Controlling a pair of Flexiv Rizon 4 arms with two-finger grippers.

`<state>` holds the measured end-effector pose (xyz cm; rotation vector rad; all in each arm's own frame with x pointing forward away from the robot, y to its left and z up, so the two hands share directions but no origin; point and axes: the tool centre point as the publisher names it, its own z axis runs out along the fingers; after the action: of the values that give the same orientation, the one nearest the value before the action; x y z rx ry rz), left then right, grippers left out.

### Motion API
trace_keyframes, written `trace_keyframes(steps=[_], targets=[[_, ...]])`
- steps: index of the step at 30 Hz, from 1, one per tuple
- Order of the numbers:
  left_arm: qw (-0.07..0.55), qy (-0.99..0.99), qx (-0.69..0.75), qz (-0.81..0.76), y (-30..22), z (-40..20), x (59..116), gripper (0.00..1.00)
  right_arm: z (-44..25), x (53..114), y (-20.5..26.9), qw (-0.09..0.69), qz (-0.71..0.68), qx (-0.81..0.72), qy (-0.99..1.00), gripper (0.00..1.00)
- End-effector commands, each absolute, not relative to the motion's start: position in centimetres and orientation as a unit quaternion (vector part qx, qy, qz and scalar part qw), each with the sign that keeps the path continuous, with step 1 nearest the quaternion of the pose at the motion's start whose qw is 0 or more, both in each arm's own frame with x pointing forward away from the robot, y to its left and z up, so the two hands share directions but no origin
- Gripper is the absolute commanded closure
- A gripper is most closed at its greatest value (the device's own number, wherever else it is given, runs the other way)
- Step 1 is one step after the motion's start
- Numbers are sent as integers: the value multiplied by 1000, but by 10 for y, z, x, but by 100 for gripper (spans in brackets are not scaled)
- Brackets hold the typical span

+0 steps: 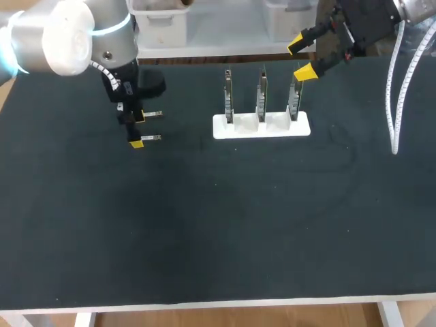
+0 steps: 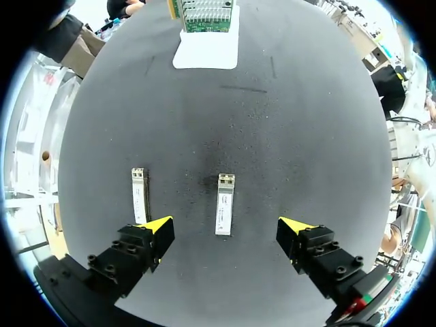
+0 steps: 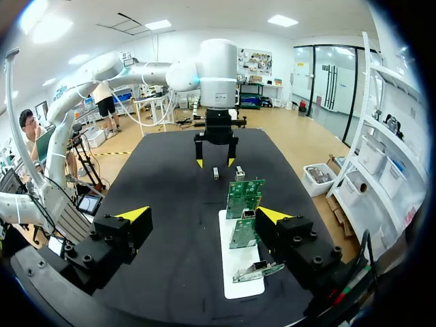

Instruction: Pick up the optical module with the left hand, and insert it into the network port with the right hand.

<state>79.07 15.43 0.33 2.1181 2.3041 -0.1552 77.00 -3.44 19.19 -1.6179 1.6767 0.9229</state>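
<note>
- The left arm's jaws hang above the matte black surface (image 2: 306, 136), spread wide and holding nothing. Their yellow fingertips (image 2: 158, 225) are well apart.
- A slim silver optical module (image 2: 225, 204) lies flat on the surface in the gap between these jaws, just ahead of the tips. It touches neither finger.
- A second silver module (image 2: 139, 196) lies parallel to it, just outside one fingertip.
- The right arm's jaws are likewise apart and empty, raised near the far right of the surface.
- They hover close to the rightmost of three upright green circuit boards (image 1: 293, 101).
- The boards stand in a white slotted holder (image 1: 261, 127), well apart from both modules.
</note>
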Motion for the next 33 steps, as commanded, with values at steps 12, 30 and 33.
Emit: trace_keyframes(steps=[12, 30, 33], targets=[[-1, 728, 685, -30, 158, 7, 803, 0, 192, 771, -34, 312, 350, -613, 635, 0], [-15, 733, 679, -50, 167, -14, 803, 0, 192, 771, -34, 312, 350, -613, 635, 0], [-15, 731, 680, -49, 165, -14, 804, 0, 192, 771, -34, 312, 350, -613, 635, 0]])
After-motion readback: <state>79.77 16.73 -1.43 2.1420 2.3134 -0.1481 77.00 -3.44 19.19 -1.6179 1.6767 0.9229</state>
